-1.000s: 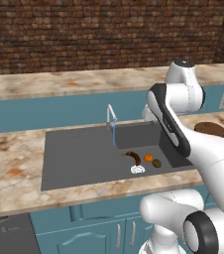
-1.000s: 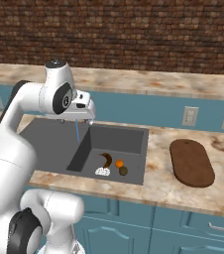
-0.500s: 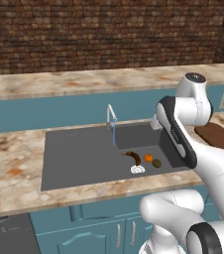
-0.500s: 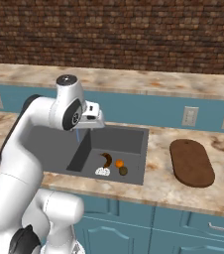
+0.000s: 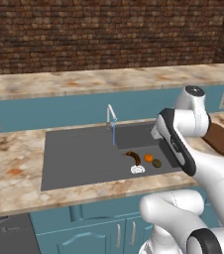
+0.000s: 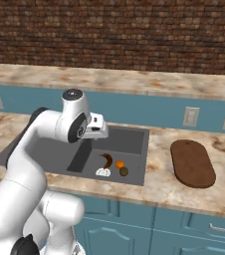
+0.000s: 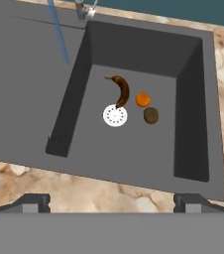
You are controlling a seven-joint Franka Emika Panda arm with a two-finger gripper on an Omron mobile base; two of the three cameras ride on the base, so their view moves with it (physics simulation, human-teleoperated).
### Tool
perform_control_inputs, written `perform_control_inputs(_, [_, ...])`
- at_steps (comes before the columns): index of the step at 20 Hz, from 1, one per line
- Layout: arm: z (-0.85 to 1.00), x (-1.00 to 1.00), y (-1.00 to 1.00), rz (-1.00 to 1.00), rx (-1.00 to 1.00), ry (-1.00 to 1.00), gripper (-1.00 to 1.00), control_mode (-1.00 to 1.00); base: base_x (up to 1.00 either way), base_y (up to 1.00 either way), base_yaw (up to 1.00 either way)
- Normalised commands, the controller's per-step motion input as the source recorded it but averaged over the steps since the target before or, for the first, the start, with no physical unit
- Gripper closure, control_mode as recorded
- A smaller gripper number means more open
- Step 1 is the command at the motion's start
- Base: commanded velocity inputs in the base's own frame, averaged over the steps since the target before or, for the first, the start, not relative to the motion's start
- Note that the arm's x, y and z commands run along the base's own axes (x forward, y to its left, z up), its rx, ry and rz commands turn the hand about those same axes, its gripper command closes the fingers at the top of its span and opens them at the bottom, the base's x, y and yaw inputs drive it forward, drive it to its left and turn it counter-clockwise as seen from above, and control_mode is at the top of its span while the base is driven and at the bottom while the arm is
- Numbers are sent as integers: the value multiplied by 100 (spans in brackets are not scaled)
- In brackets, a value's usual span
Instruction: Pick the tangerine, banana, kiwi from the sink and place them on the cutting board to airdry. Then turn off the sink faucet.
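Note:
The dark grey sink [image 7: 189, 114] holds all three fruits near its white drain [image 7: 115, 115]. The curved brown banana [image 7: 121, 89] lies just above the drain, the orange tangerine [image 7: 142, 99] beside it, and the olive-brown kiwi [image 7: 150, 115] below the tangerine. My gripper [image 7: 113, 202] hovers high over the sink's deep basin, open, with nothing between its fingertips [image 7: 32, 202]. The silver sink faucet [image 5: 111, 115] pours a thin blue stream [image 7: 59, 34]. The dark brown cutting board [image 6: 192, 163] lies on the counter right of the sink [image 6: 134, 140], bare.
A marble counter [image 5: 15, 163] surrounds the sink, with a raised back ledge and a brick wall behind. Wall outlets [image 6: 190, 116] sit on the blue backsplash. The sink's shallow left part [image 5: 74, 158] is bare.
The arm has swung to the right, over the deep basin with the fruits. The gripper has stayed open. The fruits have not moved.

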Motion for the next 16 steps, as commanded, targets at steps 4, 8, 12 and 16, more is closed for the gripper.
perform_control_inputs(4, [-29,17,-11,0,0,1,-100,-100,0,0,0])
perform_control_inputs(8, [-22,24,-11,-1,0,4,-100,-100,0,0,0])
perform_control_inputs(12, [-24,23,-11,-2,0,2,-100,-100,0,0,0])
perform_control_inputs(16, [-31,20,-12,-1,0,0,-100,-100,0,0,0])
